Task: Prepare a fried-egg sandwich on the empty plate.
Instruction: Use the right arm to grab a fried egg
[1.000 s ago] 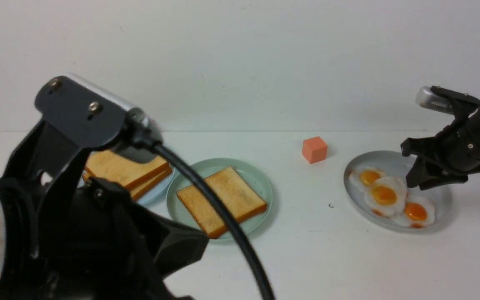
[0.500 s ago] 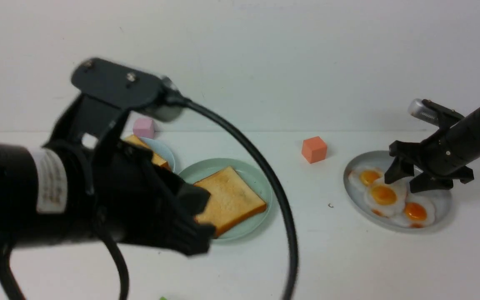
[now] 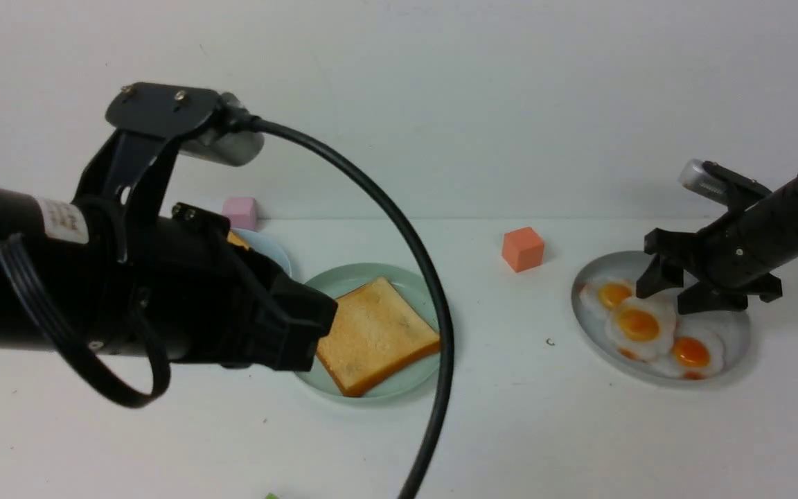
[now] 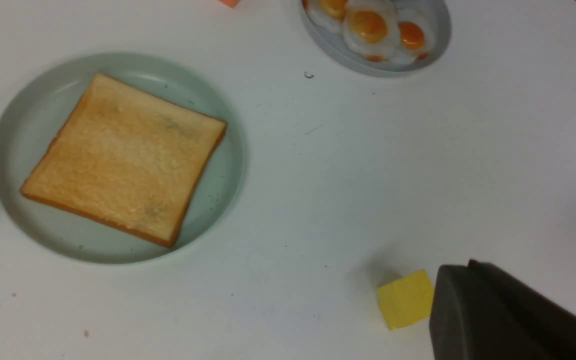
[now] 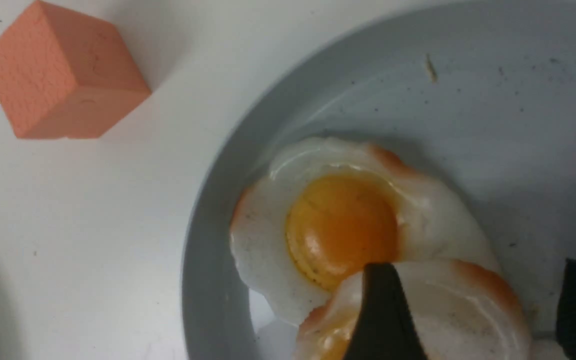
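One toast slice [image 3: 375,333] lies flat on the mint plate [image 3: 433,305], set askew, with one corner reaching the rim nearest the robot. That makes the sandwich's base. The egg and the top slice are not yet on, so I judge the task roughly a third done.

Well to the right of the mint plate on the worktop [image 3: 544,430], the grey plate [image 3: 738,329] carries three overlapping eggs. The right end effector [image 3: 676,294] hangs low over them with its jaws apart, astride the middle egg [image 3: 638,322]. The right wrist view shows one finger [image 5: 383,320] over that egg's white and the other past its far edge, with nothing pinched yet. The step in hand looks to be picking up the egg.

The left end effector [image 3: 295,326] is held high on the robot's side of the mint plate. Its body hides the jaws in the front view, but its wrist view shows the fingertips together as one dark part, so it is closed.

Just behind and left of the mint plate, a sliver of the blue plate [image 3: 274,251] shows, with a corner of more toast. That is likely where the top slice will come from. An orange cube [image 3: 522,248] stands to the right of the mint plate and farther back, and takes no part in the task.
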### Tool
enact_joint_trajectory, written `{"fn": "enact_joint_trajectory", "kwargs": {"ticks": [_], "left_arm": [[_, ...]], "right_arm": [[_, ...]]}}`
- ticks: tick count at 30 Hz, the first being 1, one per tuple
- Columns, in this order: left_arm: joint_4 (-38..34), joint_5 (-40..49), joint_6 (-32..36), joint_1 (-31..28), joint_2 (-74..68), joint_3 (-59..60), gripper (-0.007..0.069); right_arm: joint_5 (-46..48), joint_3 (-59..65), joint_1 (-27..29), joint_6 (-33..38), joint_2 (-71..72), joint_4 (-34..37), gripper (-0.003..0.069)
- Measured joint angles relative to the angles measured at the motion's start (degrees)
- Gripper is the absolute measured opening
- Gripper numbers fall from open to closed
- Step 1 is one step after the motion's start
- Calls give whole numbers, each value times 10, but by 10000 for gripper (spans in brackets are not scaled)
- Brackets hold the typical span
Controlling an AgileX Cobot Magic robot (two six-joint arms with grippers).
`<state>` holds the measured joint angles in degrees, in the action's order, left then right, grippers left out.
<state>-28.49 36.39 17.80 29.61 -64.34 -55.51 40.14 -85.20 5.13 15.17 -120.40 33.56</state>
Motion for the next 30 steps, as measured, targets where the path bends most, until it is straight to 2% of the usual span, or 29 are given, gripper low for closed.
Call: {"fn": "enact_joint_trajectory", "kwargs": {"ticks": [12,16,22,23,24,26,30], "left_arm": [[-7,0,9,0,-5,0,-13],[-7,0,9,0,-5,0,-13],[-7,0,9,0,-5,0,-13],[-7,0,9,0,-5,0,-13],[-7,0,9,0,-5,0,-13],[-7,0,9,0,-5,0,-13],[-7,0,11,0,-5,0,-13]], "right_arm": [[0,-2,0,15,-13,31,461],[0,-2,0,15,-13,31,433],[3,-2,0,26,-14,31,295],[3,-2,0,26,-14,31,290],[6,-2,0,27,-12,35,246],[6,-2,0,28,-9,37,218],[16,-2,2,40,8,44,114]]}}
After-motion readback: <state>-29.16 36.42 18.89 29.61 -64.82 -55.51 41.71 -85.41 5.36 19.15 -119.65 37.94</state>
